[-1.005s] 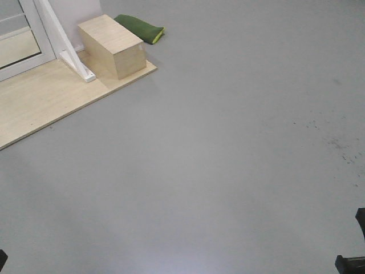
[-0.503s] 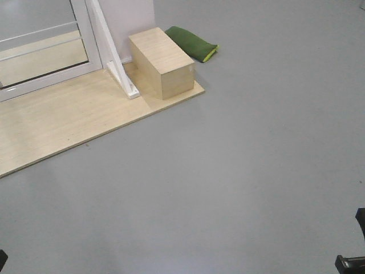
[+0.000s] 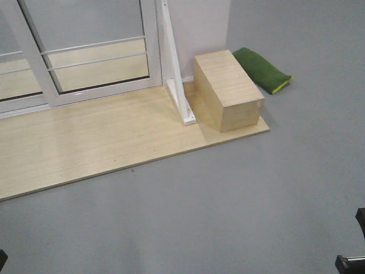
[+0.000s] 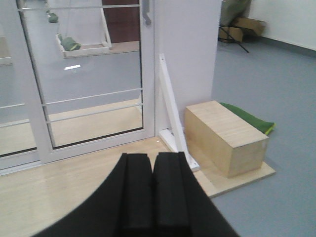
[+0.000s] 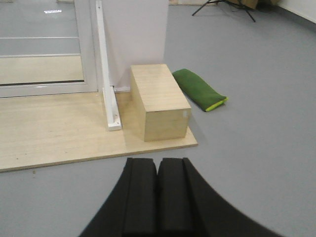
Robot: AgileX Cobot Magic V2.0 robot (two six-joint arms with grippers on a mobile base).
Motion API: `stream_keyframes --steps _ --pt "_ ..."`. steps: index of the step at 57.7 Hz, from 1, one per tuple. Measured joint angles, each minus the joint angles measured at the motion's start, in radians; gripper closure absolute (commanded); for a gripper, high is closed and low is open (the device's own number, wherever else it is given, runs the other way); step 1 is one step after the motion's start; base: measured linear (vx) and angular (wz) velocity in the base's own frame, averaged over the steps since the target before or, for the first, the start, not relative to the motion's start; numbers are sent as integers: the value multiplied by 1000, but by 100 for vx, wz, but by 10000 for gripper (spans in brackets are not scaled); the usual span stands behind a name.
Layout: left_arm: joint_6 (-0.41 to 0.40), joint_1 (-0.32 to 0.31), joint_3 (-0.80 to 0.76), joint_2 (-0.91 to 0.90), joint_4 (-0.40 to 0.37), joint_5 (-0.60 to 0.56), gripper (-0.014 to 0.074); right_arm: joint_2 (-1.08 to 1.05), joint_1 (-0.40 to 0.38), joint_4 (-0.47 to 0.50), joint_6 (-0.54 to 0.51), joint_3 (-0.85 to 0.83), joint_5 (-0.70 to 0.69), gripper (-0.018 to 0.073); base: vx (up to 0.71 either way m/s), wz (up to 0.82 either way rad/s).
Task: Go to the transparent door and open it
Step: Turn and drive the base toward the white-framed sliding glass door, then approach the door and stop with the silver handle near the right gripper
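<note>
The transparent door (image 3: 97, 54) is a glass panel in a white-silver frame with thin horizontal bars, standing at the back of a light wooden platform (image 3: 85, 142). In the left wrist view the transparent door (image 4: 94, 74) fills the upper left, with its grey handle (image 4: 146, 15) at the top of the right stile. The right wrist view catches only the lower right corner of the transparent door (image 5: 44, 59). My left gripper (image 4: 153, 155) is shut and holds nothing, well short of the door. Over the grey floor, my right gripper (image 5: 158, 160) is likewise shut with nothing in it.
A white slanted brace (image 3: 177, 85) props the white wall panel (image 3: 199, 28) right of the door. A pale wooden box (image 3: 228, 91) sits on the platform's right end, with a green bag (image 3: 262, 69) behind it on the grey floor (image 3: 228, 200). A second barred glass panel (image 3: 14, 63) stands at left.
The whole scene has slid right and down in the front view. The door, platform and box have come from the top left corner towards the middle, and more glass shows.
</note>
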Motion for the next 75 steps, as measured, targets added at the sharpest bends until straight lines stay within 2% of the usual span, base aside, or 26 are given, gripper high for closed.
stream_keyframes --steps 28,75 --pt "0 0 0 0 0 0 599 0 0 0 0 0 0 557 53 37" --pt "0 0 0 0 0 0 599 0 0 0 0 0 0 557 46 13"
